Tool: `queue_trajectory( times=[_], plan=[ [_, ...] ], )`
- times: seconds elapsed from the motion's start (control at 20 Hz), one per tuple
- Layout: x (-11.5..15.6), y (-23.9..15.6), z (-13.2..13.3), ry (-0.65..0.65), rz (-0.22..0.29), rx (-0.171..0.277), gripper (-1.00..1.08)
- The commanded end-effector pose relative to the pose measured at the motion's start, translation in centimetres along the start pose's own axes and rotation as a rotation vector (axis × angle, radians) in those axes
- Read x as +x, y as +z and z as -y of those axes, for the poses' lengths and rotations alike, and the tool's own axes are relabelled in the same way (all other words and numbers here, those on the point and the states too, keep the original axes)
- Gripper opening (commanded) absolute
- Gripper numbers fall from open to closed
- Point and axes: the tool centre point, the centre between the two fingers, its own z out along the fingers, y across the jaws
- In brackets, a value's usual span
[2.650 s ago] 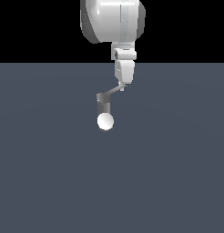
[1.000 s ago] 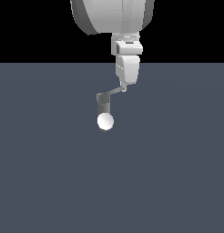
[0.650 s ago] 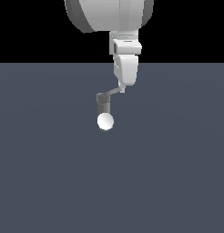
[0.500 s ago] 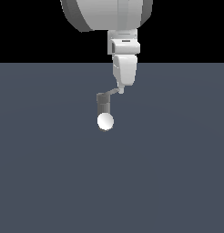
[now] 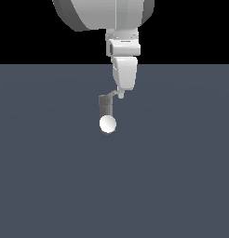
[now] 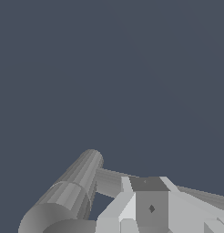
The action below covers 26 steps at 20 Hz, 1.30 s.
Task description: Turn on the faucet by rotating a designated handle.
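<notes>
The faucet (image 5: 106,107) is a short ribbed grey cylinder with a white ball (image 5: 107,124) at its near end, standing on the dark grey floor. The handle (image 5: 113,95), a thin light-grey bar, sticks out from its top toward the exterior view's right. My gripper (image 5: 120,95) hangs straight down, its jaws together, with the tips against the handle's outer end. In the wrist view the cylinder (image 6: 70,193) lies close by. The handle (image 6: 109,181) runs from it behind the fingers (image 6: 149,202).
The flat dark grey floor (image 5: 181,176) stretches all round the faucet. The large white arm (image 5: 107,14) fills the top of the exterior view, above the faucet.
The arm and gripper have shifted toward the exterior view's left. The handle's outer end has swung a little that way with them, so the bar looks shorter. The cylinder and ball have stayed put.
</notes>
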Motion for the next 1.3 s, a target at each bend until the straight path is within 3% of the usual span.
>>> queue_trajectory(
  times=[0.0,0.45,0.5,0.55,1.25],
  plan=[
    [-1.7,0.3,-0.3,-0.009,0.003,-0.008,-1.00],
    [-7.5,1.3,-1.6,-0.016,0.008,-0.032,-1.00],
    [-7.5,1.3,-1.6,-0.016,0.008,-0.032,-1.00],
    [-4.3,-0.1,-0.7,0.029,-0.002,-0.001,-1.00],
    [-10.8,1.0,2.0,-0.003,0.006,-0.024,-1.00]
  ],
)
